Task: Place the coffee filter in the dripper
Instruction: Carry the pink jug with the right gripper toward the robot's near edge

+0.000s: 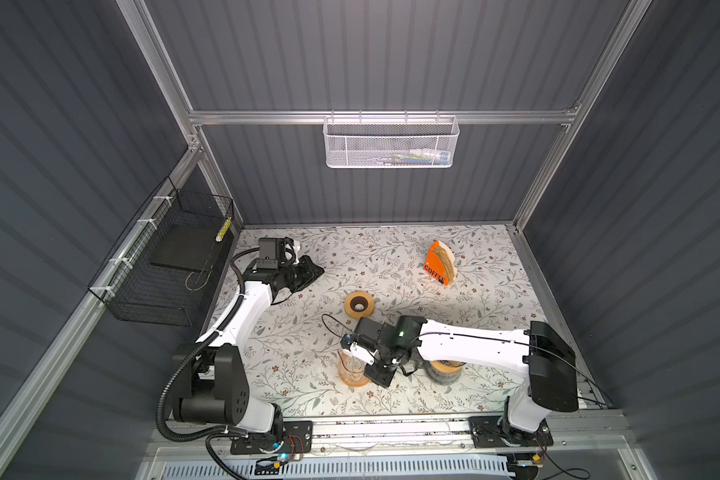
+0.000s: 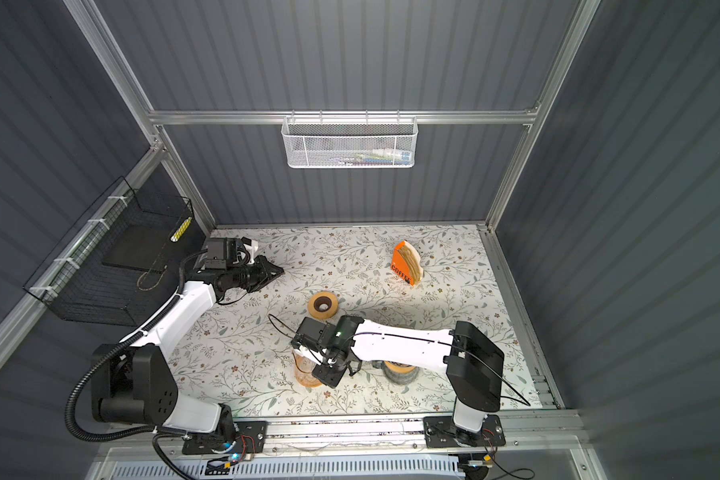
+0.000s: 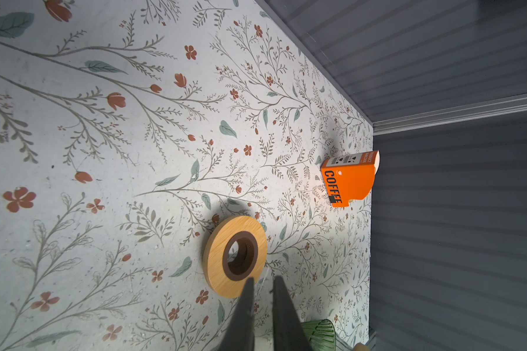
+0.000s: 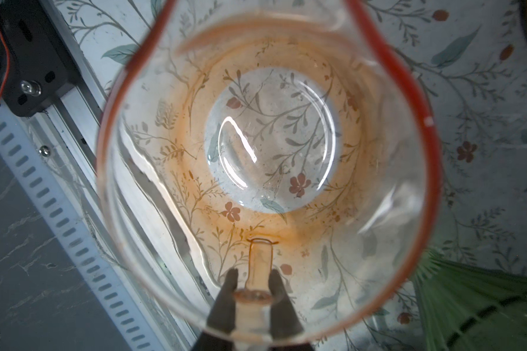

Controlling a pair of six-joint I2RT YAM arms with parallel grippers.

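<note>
The right pincer [image 4: 254,273] pinches the handle of an orange-tinted glass carafe [image 1: 350,374] at the near middle of the tabletop [image 1: 300,345]. The left pincer [image 3: 261,281], far left, is pressed nearly together and empty. The coffee filters [image 1: 448,258] stand in an orange box [image 1: 433,268] far right. The dripper [image 1: 444,374] sits just right of the carafe.
</note>
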